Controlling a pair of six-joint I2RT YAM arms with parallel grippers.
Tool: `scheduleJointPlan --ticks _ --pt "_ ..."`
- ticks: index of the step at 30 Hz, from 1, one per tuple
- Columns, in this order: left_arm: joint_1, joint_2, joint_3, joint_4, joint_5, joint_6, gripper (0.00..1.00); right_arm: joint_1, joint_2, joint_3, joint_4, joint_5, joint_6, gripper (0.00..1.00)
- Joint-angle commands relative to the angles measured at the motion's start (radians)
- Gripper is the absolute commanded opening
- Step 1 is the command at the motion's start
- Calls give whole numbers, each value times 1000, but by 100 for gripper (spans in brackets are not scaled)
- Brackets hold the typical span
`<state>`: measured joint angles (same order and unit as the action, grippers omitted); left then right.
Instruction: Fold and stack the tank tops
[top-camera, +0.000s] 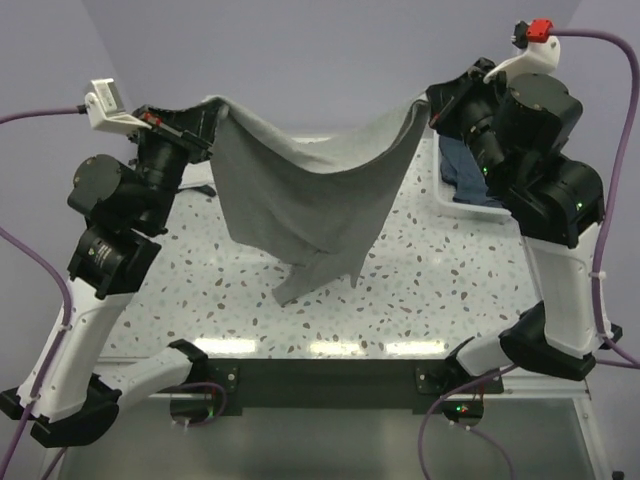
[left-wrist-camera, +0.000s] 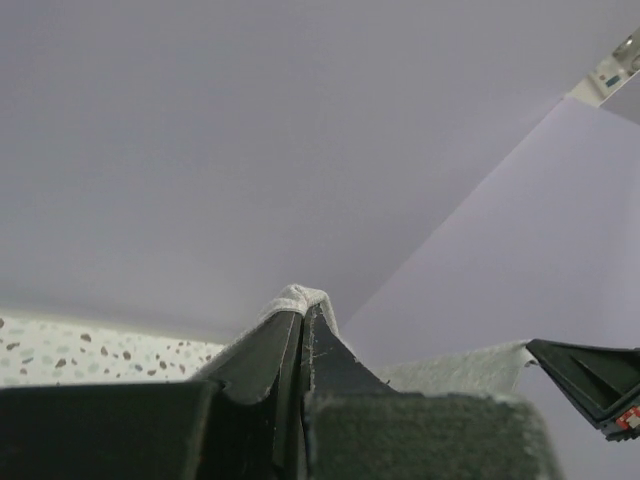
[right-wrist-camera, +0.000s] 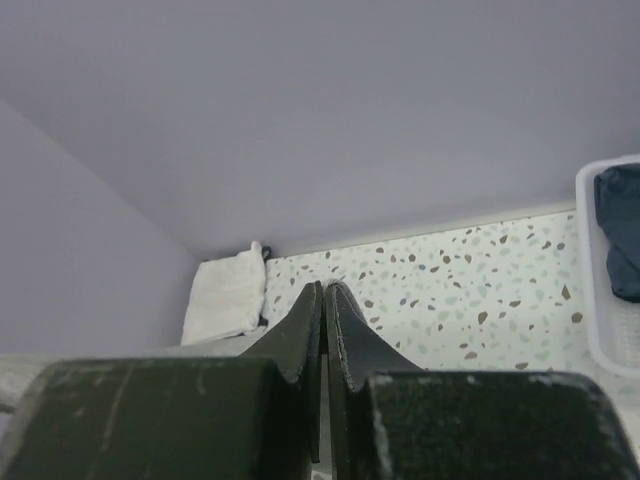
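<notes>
The grey tank top (top-camera: 300, 200) hangs in the air, stretched between my two grippers, and its lower end droops to the speckled table (top-camera: 450, 290). My left gripper (top-camera: 208, 128) is shut on its left top corner; a fold of grey cloth (left-wrist-camera: 297, 295) sticks out past the closed fingertips (left-wrist-camera: 318, 335). My right gripper (top-camera: 432, 105) is shut on its right top corner, with a sliver of cloth at the tips in the right wrist view (right-wrist-camera: 324, 290). The white tank top (right-wrist-camera: 225, 295) lies folded at the table's far left corner, a navy edge showing.
A white slatted basket (top-camera: 445, 203) stands at the far right of the table, holding dark blue cloth (top-camera: 470, 175); it also shows in the right wrist view (right-wrist-camera: 600, 330). A lilac wall (top-camera: 320, 50) closes the back.
</notes>
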<state>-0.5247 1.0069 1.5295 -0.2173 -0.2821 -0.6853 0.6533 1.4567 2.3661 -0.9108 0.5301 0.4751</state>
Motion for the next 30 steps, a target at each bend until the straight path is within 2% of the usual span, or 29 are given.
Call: scheduleJointPlan --ticks 1,5,9,12,13,15,16,17,19,20,25,27,28,29,30 --pt "5 10 115 73 -31 85 0 -6 -50 90 48 34 -92 0" --pt "5 36 194 91 -49 125 0 -6 -78 76 105 51 -121 0" --pt "5 99 222 90 -62 141 0 -7 -27 0 131 30 -139 0" --pt "12 169 221 107 -54 145 0 -67 69 -7 142 -60 -130 0" --pt "21 212 222 116 -39 144 0 -96 108 4 135 -149 -116 0" --pt "98 271 238 131 67 121 0 -194 169 24 147 -261 -72 0" --pt "141 335 250 139 133 69 0 -219 235 25 186 -382 -63 0" --pt "216 372 257 168 275 38 0 -239 267 34 203 -428 -46 0" --pt "267 493 284 202 397 -25 0 -288 345 96 252 -528 -41 0" --pt "284 539 325 252 502 -33 0 -302 428 125 266 -594 -30 0" --pt "383 884 561 341 696 -135 0 -362 628 243 487 -705 10 0" --pt "414 1005 766 372 759 -175 0 -379 708 321 536 -688 17 0" --pt "425 1139 872 377 787 -225 0 -385 718 334 590 -685 17 0" --pt "434 1194 1049 453 831 -264 0 -389 717 334 630 -683 28 0" --pt "451 1228 1101 505 840 -305 0 -396 684 309 670 -670 28 0"
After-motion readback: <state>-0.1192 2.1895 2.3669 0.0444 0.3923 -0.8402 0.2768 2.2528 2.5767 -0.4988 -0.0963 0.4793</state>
